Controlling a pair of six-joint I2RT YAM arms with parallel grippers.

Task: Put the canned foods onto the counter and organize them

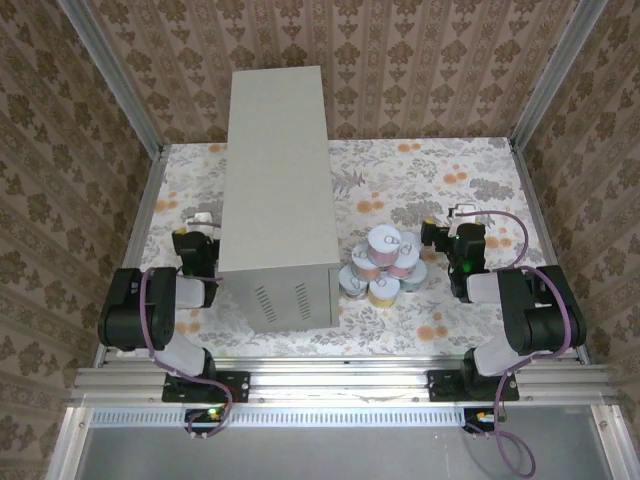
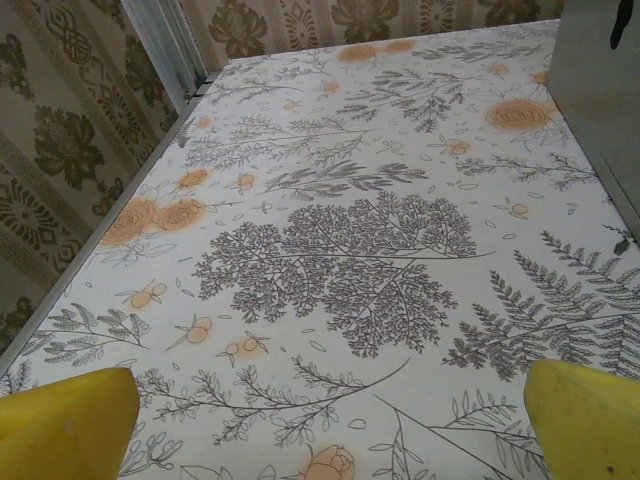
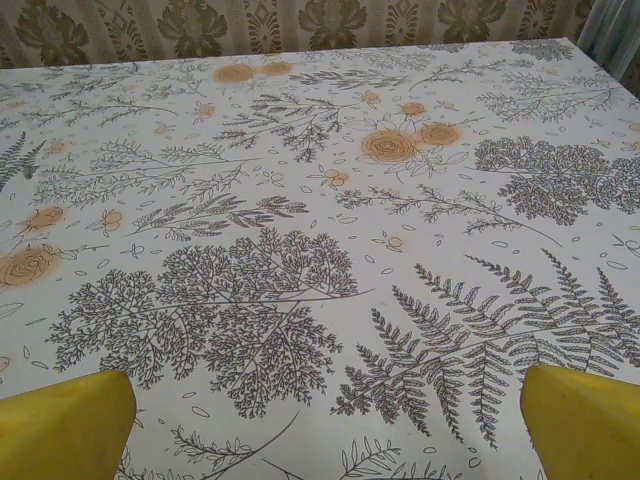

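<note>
Both jaws wide open, empty — cans [image 1: 383,262] clustered beside the counter [image 1: 275,150], floral floor [image 1: 470,190], patterned walls [image 1: 400,60]

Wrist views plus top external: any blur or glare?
Left wrist: floral surface crisp, left claw tips slightly soft, no glare. Right wrist: same, right claw tips soft. Top external: even light, lids on the cans bright.

**Box splits the table, cans crowd its right side**

The tall grey box [image 1: 275,170] stands left of the middle and leaves only a narrow lane along the left edge of the table [image 1: 470,190]. A cluster of cans [image 1: 385,265], some stacked, sits just beside the box's near right corner. The far right corner lies open, and so does the box's flat top.
</note>
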